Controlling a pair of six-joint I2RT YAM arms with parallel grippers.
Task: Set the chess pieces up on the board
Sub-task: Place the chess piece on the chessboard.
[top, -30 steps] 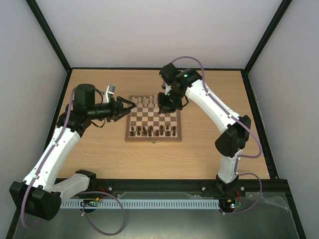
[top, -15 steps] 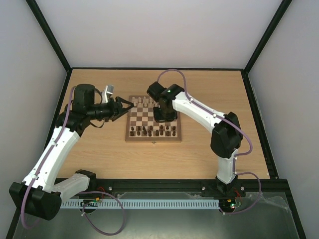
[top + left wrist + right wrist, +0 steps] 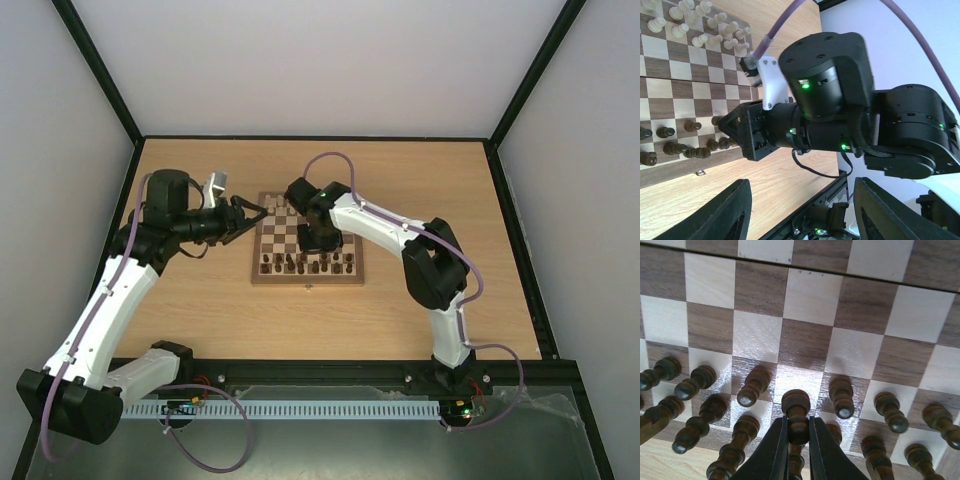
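Board (image 3: 280, 238): square, checkered, lying flat on the wooden table (image 3: 430, 190) in the centre of the top view.
Dark chess pieces (image 3: 290, 263): crowded in two rows along the lower edge of the board in the top view. In the right wrist view they fill the lower half of the frame, some upright and some leaning.
Pale pieces (image 3: 285, 205): lined up along the upper edge of the board, well apart from the dark rows.
Right gripper (image 3: 796, 424): over the lower middle of the board, among the dark rows, its jaws pressed onto one dark piece.
Held piece (image 3: 795, 402): pinched just below its round head, at the lower centre of the right wrist view. Its base shows just beyond the fingertips (image 3: 774, 450), but I cannot tell whether it touches the board.
Left gripper (image 3: 254, 214): just beside the upper left corner of the board, above the table. Its jaws are spread with nothing between them, and both fingers show at the bottom of the left wrist view.
Middle of the board: bare squares between the two sets.
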